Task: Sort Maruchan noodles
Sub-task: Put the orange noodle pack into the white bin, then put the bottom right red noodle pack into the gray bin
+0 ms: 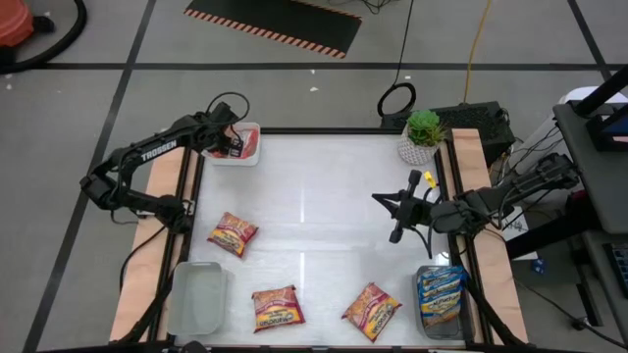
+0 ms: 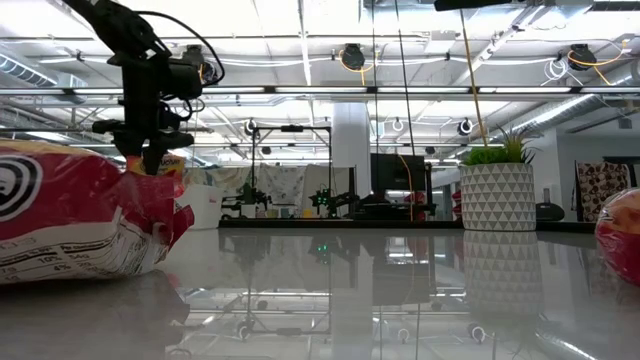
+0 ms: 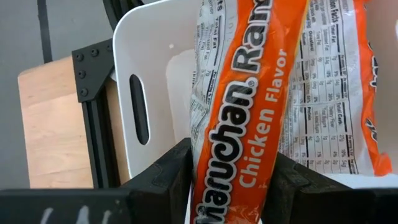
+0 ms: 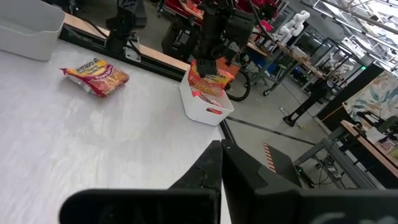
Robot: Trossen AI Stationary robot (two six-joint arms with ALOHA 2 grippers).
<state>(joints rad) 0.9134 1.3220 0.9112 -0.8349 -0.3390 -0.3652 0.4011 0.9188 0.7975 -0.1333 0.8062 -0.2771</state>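
My left gripper [image 1: 234, 143] hangs over the white bin [image 1: 247, 157] at the table's far left corner, opening around an orange Maruchan packet [image 3: 249, 106]. Behind it, another packet [image 3: 329, 112] lies in that bin, printed back up. Three more orange-red packets lie flat on the table: one at mid-left [image 1: 233, 233] and two by the near edge [image 1: 277, 308] [image 1: 371, 311]. Blue packets [image 1: 440, 297] fill a clear bin at the near right. My right gripper [image 1: 383, 202] hovers shut and holding nothing above the table's right half. My left gripper has the orange packet's two flat faces between its fingers [image 3: 168, 180], with the packet's narrow side edge [image 3: 242, 155] turned toward the wrist camera. The fingers come from above, slanting down. The packet hangs on edge with its lower end [image 4: 208, 87] down in the white bin.
An empty clear bin [image 1: 199, 294] stands at the near left. A potted plant [image 1: 422, 135] sits at the far right corner. Wooden side rails [image 1: 162, 196] run along both table edges. The table's middle [image 1: 314, 216] is bare.
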